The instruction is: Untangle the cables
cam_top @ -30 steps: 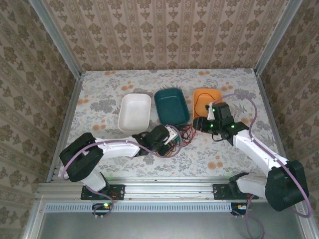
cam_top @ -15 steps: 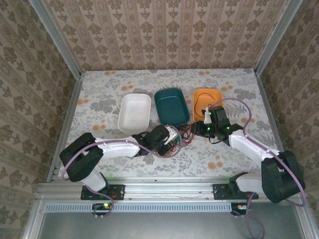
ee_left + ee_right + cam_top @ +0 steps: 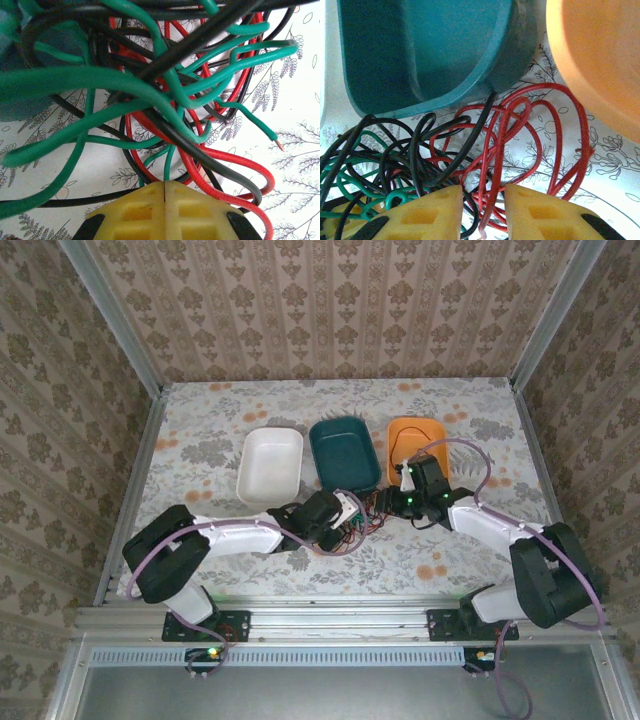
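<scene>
The cables (image 3: 366,512) lie in one knot on the table (image 3: 450,410), just near of the gap between the teal tray (image 3: 420,50) and the orange tray (image 3: 590,60), with both arms crowded onto it. The left gripper (image 3: 165,186) is clamped fully shut, and a strand of the green cable (image 3: 75,80) runs straight into the seam between its pads, so I take that as its hold. The right gripper (image 3: 483,192) stands partly open, with loops of the red cable (image 3: 583,150) in the gap and nothing visibly pinched. My worry is that those jaws catch the black cable (image 3: 200,39) along with the red, since the two cross right at the fingertips; pulling apart then would cinch the knot rather than loosen it. A black strand also touches the teal tray's near rim, so a tug toward the far side could drag that tray. The two grippers sit very close and could knock together. Open room lies to the near right and along the near edge; the white tray (image 3: 270,465) and the other two block the far side.
</scene>
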Action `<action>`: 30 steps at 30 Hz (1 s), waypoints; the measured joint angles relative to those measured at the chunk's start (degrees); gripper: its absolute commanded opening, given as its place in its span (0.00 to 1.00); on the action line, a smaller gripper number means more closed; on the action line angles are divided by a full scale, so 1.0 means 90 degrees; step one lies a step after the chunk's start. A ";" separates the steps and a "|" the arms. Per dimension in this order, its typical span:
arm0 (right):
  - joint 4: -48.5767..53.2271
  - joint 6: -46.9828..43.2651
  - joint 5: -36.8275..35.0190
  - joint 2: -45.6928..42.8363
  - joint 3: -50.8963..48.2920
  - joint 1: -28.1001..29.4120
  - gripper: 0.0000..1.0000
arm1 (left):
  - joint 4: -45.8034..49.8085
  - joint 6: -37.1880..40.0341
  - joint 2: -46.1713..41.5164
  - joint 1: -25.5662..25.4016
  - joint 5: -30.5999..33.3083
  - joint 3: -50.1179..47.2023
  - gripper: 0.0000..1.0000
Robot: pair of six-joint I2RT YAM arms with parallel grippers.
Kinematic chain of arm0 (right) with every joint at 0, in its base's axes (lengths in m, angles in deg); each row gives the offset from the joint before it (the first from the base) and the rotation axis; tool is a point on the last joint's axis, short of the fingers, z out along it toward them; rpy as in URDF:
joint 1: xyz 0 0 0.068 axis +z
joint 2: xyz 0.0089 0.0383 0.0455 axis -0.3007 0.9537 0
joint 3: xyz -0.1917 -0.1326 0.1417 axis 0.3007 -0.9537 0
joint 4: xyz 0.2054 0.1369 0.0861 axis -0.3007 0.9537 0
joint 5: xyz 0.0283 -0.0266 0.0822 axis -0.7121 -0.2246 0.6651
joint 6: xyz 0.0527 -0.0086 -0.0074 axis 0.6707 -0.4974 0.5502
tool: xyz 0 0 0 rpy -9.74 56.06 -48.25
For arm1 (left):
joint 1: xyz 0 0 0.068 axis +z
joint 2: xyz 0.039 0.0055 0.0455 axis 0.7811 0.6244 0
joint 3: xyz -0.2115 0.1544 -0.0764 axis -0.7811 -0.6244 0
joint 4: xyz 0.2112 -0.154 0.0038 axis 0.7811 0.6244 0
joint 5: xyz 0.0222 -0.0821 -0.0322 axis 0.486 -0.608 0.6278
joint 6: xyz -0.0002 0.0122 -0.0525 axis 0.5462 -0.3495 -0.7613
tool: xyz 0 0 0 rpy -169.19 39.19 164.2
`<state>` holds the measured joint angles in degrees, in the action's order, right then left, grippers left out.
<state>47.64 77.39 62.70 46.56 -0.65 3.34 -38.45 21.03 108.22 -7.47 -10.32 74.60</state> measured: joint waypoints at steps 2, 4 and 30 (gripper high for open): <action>-0.0080 0.0034 -0.0022 0.0100 0.0000 0.0027 0.16 | 0.0010 0.0015 0.0002 -0.0002 0.0000 0.0017 0.00; -0.0117 0.0104 -0.0061 0.0168 0.0000 0.0039 0.06 | 0.0012 0.0022 0.0002 -0.0002 0.0002 0.0027 0.00; 0.1328 -0.0374 -0.4036 -0.3963 0.0461 0.0002 0.00 | 0.0073 0.0092 0.0279 -0.0002 0.0078 0.0097 0.00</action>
<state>59.60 74.02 26.37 10.89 3.50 3.36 -37.79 21.86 110.73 -7.49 -9.62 75.47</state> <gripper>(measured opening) 0.067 0.049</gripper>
